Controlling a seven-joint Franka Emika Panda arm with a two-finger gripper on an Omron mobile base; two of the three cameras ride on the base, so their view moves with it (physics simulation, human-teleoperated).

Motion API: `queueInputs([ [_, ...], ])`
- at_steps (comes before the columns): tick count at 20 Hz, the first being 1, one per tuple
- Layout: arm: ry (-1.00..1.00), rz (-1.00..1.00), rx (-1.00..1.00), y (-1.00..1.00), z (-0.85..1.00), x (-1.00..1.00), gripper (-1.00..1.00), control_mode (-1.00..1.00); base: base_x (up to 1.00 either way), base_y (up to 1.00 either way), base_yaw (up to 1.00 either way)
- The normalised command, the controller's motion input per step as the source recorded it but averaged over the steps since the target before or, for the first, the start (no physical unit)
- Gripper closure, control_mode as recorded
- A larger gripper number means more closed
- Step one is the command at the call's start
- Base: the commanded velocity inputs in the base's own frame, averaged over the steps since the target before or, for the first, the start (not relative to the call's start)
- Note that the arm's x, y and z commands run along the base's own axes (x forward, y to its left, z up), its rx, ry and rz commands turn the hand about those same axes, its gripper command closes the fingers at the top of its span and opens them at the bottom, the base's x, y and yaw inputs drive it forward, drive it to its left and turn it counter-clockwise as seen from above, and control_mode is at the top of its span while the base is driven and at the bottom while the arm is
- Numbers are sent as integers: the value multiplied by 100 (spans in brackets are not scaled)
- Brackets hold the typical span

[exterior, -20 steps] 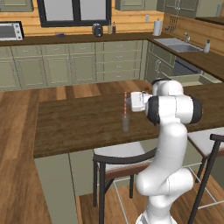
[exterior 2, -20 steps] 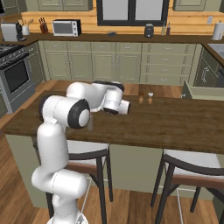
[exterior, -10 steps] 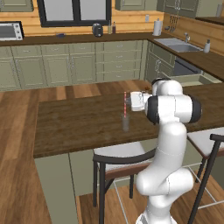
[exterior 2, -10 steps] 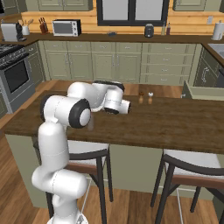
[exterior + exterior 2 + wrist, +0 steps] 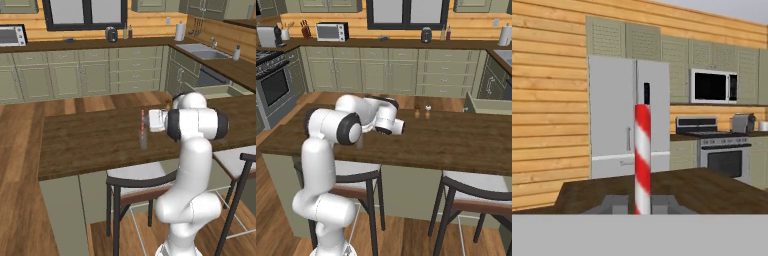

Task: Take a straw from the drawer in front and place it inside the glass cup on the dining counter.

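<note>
Jaws clamped on the thin red-and-white striped straw [image 5: 142, 120], lowering it into the clear glass cup [image 5: 143, 139] on the dark-brown wood tabletop [image 5: 90, 145]

The thin red-and-white striped straw [image 5: 142, 121] is standing upright with its lower end inside the small clear glass cup [image 5: 143, 139], which is sitting on the long dark-brown wood-plank dining counter [image 5: 90, 142]. The two-finger gripper [image 5: 145, 120] is clamping the straw from its right, out over the counter.
</note>
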Motion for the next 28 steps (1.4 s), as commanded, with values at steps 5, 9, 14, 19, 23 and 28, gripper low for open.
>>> queueInputs([
  [5,0,0,0,0,-35,3,100,-100,0,0,0],
  [9,0,0,0,0,-30,0,100,-100,0,0,0],
  [14,0,0,0,-2,-13,-17,100,-100,0,0,0],
  [19,0,0,0,-7,-12,-38,100,-100,0,0,0],
  [23,0,0,0,-7,-19,-39,100,-100,0,0,0],
  [28,0,0,0,0,-22,-10,100,-100,0,0,0],
])
